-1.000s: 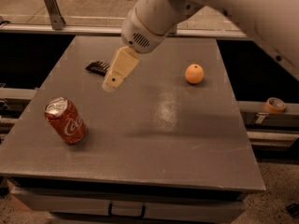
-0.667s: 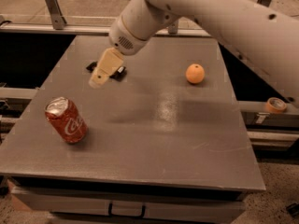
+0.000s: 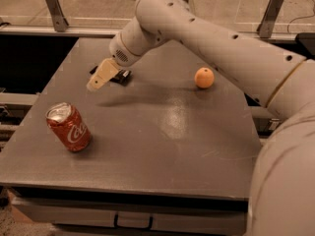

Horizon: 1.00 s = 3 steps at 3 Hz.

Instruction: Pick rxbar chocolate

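The rxbar chocolate (image 3: 121, 76) is a small flat black bar lying on the far left part of the grey table (image 3: 162, 132). It is partly hidden behind my gripper. My gripper (image 3: 100, 77) has tan tips and hangs just over the bar's left end, pointing down and to the left. The pale arm reaches in from the right, across the back of the table.
A red Coca-Cola can (image 3: 69, 127) stands tilted near the front left of the table. An orange round fruit (image 3: 204, 77) lies at the back right. Metal rails and posts run behind the table, and a drawer handle (image 3: 133, 221) shows below its front edge.
My gripper has swung left and toward the back of the table, from beside the bar to over its left end. The can and the fruit have not moved.
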{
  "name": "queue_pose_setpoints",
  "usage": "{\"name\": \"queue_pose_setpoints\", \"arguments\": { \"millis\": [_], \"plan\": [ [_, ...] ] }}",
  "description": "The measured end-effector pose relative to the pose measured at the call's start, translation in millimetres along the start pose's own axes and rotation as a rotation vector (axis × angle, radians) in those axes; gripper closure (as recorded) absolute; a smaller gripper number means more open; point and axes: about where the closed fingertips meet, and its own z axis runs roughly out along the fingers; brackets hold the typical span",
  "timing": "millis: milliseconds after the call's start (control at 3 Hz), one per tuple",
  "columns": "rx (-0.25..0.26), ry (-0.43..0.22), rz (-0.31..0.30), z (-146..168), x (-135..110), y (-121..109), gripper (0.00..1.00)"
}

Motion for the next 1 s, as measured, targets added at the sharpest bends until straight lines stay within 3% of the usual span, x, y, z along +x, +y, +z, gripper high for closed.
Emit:
{"name": "queue_pose_setpoints", "arguments": {
  "millis": [333, 667, 1000],
  "plan": [
    [0.0, -0.002, 0.032, 27.3, 11.9, -15.3, 0.17],
    [0.006, -0.008, 0.055, 39.9, 20.1, -23.8, 0.41],
    [0.025, -0.022, 0.064, 35.0, 21.1, -29.6, 0.64]
  ]
}}
